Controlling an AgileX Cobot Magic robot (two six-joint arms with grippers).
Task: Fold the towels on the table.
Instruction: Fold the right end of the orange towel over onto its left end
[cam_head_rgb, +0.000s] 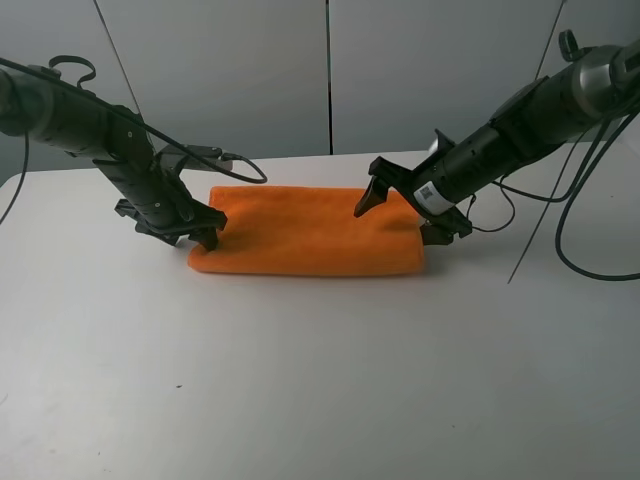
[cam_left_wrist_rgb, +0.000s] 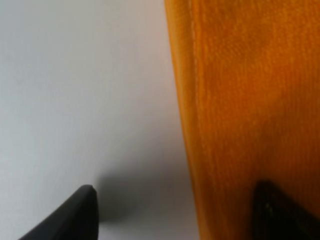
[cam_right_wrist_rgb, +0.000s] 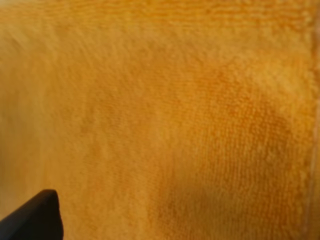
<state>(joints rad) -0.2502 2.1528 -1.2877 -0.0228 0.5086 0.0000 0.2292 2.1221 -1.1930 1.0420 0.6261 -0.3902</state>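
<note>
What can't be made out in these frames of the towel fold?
Orange towel: layer count; in the exterior high view its edges are too small.
Right gripper: its second finger is hidden behind the towel in the right wrist view.
Left gripper: whether its fingers touch the table; left wrist view crops them at the edge.

Counts as we log them:
- Towel (cam_head_rgb: 305, 240): one, orange, single piece; we find no second cloth in any view.
- Table (cam_head_rgb: 300, 390): one, white.
- Robot arms: two, left arm (cam_head_rgb: 95, 135) and right arm (cam_head_rgb: 530, 115).
- Grippers: two, left gripper (cam_head_rgb: 192, 232) and right gripper (cam_head_rgb: 400, 222).
- Fingers: we count two per gripper from high camera.
- Left wrist view: two dark fingertips (cam_left_wrist_rgb: 75, 217).
- Right wrist view: one dark fingertip (cam_right_wrist_rgb: 35, 220).
</note>
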